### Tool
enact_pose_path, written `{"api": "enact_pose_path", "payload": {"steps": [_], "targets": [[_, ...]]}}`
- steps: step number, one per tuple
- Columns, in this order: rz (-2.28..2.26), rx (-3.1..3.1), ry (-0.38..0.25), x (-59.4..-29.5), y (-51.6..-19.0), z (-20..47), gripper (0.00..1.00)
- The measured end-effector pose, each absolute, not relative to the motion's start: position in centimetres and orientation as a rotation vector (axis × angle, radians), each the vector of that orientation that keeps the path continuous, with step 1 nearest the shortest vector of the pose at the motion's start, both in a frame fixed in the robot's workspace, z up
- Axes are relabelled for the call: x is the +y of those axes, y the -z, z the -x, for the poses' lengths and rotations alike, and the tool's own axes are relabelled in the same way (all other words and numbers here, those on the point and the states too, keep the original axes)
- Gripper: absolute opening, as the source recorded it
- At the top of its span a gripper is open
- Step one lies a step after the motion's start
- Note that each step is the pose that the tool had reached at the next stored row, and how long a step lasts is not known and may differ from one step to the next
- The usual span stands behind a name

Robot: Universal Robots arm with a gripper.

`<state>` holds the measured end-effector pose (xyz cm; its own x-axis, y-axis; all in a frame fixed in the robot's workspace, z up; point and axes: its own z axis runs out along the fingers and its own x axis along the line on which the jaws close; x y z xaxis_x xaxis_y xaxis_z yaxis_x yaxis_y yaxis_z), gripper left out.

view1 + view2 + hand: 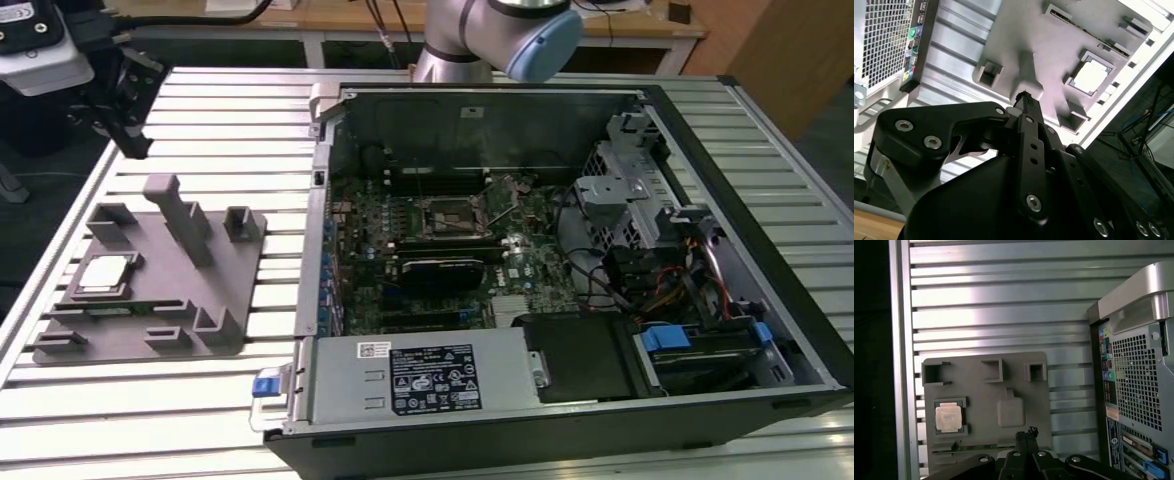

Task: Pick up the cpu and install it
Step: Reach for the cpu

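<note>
Slatted metal surface [240, 130] carries a grey holder block [220, 300] whose recess keeps the cpu [107, 272] flat, probably for easy pickup — the pincer [1026, 432], closed and empty, hangs apart from it.

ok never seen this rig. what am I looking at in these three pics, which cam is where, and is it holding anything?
It is one robot arm with a two-fingered hand at its end. The exterior view is taken from off the arm and looks down on a slatted metal table. Both wrist views come from cameras riding on the arm, looking past the hand. On the table lie an opened computer case, its motherboard socket exposed, and, at the exterior view's left, a grey holder. The cpu sits in a recess of that holder. The hand hangs near the holder, shut and empty.
</note>
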<state>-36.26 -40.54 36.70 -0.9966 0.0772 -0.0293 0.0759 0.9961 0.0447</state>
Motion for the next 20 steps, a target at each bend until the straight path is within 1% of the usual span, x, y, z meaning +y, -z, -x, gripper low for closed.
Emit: {"api": "enact_pose_path", "payload": {"steps": [20], "targets": [[-0.119,3.108,-0.068,-40.5,-35.0,39.8,0.11]]}}
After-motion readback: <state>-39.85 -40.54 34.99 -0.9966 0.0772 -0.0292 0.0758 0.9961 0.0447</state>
